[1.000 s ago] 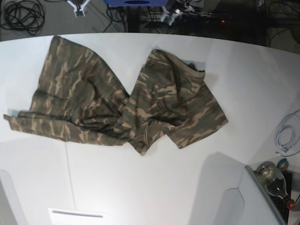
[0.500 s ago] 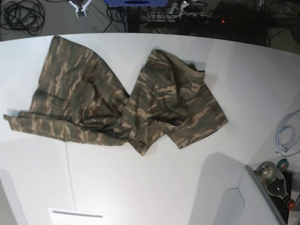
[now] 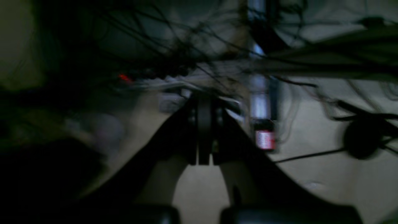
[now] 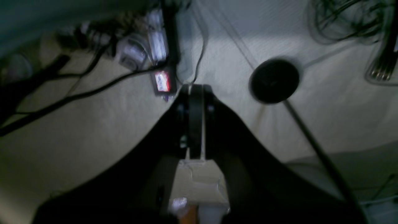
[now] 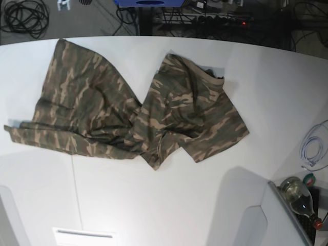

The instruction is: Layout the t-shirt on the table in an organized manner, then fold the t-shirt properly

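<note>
- The t-shirt [image 5: 133, 107] lies on the white tabletop [image 5: 169, 205], in the upper left and middle of the base picture.
- It is not flat. I see it bunched and twisted in the middle, with one wide part spread to the left and another part spread to the right.
- The tan collar [image 5: 215, 75] sits near the top of the right part.
- One edge of the shirt reaches far to the left side of the picture, and it stays on the tabletop.
- A thin dark line [image 5: 75, 189] runs down the tabletop below the left part of the shirt.
- I cannot see either arm over the tabletop in the base picture.
- In the left wrist picture I see the left hand [image 3: 203, 130] in the middle of the frame. Its two dark fingers are pressed tight together and nothing is between them.
- Behind it the picture is dark and blurry, with lots of tangled wires [image 3: 174, 40] and a small red light [image 3: 123, 77] in the upper left.
- In the right wrist picture I see the right hand [image 4: 194, 121] in the middle too. It is clenched and holds nothing.
- Behind it are a pale floor [image 4: 93, 130], black cables [image 4: 65, 99] on the left and a round black thing [image 4: 273, 81] in the upper right.
- At the right edge of the base picture I see a coil of pale cable [image 5: 315, 146] and a bottle [image 5: 300, 197] in the lower right corner.
</note>
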Available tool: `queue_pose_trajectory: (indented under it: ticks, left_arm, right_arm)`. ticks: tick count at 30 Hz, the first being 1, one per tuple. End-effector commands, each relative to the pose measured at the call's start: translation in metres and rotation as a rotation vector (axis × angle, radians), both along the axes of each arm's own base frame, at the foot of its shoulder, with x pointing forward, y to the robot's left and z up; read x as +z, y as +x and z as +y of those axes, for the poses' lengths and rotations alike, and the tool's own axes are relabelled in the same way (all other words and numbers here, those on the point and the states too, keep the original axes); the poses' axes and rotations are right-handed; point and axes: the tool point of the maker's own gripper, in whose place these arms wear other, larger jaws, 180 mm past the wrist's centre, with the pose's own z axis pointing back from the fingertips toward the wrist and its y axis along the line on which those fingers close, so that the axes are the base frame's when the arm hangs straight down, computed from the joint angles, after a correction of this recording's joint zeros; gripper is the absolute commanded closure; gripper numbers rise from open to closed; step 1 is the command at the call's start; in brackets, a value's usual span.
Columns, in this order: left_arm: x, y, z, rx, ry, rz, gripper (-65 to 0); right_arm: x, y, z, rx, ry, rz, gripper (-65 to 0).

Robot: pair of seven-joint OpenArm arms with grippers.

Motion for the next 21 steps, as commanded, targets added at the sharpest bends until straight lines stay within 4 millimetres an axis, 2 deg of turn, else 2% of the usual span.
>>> queue_pose_trajectory:
  ticks: [1,3,6,9,11,15,17,21]
  left_arm:
    - [0.009,-0.001,-0.003,-0.038,-0.018,-0.02,0.0]
    - [0.021,-0.005,-0.004,-0.1,-0.026,-0.027,0.0]
    - [0.041,-0.003,-0.003,-0.137,-0.027,-0.066,0.0]
    - [0.073,0.009,-0.012,-0.19,-0.046,-0.139,0.0]
    - [0.095,0.026,-0.02,-0.224,-0.06,-0.203,0.0]
    - [0.146,0.08,-0.02,-0.232,-0.036,-0.391,0.0]
    - [0.168,0.11,-0.018,-0.236,-0.015,-0.479,0.0]
    - [0.192,0.172,-0.004,-0.217,0.078,-0.527,0.0]
  right_arm:
    - [0.01,0.003,-0.001,0.001,-0.001,-0.024,-0.8]
    - [0.028,0.021,-0.006,0.018,-0.021,-0.067,-0.8]
    - [0.05,0.036,-0.011,0.046,-0.045,-0.096,-0.8]
    - [0.078,0.059,-0.026,0.047,-0.098,-0.172,-0.8]
    - [0.095,0.075,-0.029,0.022,-0.12,-0.234,-0.8]
    - [0.123,0.124,-0.053,-0.016,-0.191,-0.376,-1.1]
    - [0.133,0.149,-0.056,-0.02,-0.202,-0.437,-1.4]
    - [0.145,0.187,-0.055,-0.021,-0.205,-0.515,-2.3]
